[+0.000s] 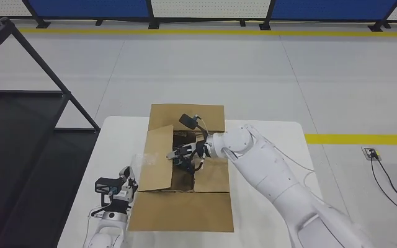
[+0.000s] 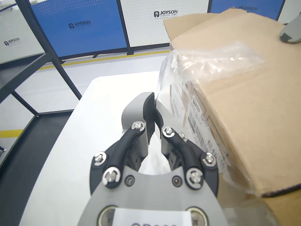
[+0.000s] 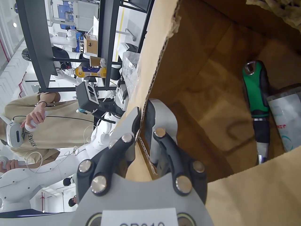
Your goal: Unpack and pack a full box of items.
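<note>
A: Biggest first?
B: White worktop point(image 1: 124, 139), bearing an open cardboard box point(image 1: 186, 208) near the middle.
A: And the hands?
B: Right hand point(image 3: 143, 118) at the box's inward-leaning side flap point(image 3: 152, 55), pinching its edge, one finger inside, one outside. Left hand point(image 2: 154, 109) low beside the box's outer wall, pressed together on a clear plastic bag point(image 2: 211, 59) lying against that flap's outer face.
A: Inside the box?
B: Green-and-black screwdriver point(image 3: 257, 95) lying on the bottom, just beside a white tube point(image 3: 285, 118), lower ends of both hidden behind another flap.
</note>
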`<state>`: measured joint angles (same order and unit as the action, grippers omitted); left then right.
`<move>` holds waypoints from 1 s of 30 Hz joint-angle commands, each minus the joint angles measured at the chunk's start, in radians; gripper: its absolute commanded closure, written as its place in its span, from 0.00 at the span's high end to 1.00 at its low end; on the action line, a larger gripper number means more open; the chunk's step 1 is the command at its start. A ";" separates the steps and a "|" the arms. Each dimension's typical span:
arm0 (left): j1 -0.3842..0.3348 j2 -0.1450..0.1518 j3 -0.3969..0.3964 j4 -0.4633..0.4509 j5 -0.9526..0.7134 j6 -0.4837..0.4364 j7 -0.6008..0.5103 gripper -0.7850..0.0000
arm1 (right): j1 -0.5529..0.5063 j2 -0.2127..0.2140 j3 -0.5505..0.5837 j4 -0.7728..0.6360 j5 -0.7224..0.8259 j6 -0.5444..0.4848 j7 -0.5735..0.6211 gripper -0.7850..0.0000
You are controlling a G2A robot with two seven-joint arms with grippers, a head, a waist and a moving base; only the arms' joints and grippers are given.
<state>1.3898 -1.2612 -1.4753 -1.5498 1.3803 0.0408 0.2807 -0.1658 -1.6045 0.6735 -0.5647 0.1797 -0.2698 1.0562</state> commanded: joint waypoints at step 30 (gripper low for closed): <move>-0.021 0.001 -0.076 0.079 0.003 0.015 0.011 0.00 | 0.045 -0.055 0.025 0.147 0.008 -0.017 0.025 0.00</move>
<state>1.3685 -1.2601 -1.5476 -1.4736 1.3848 0.0546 0.2925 -0.1211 -1.6589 0.6969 -0.4193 0.1882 -0.2866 1.0817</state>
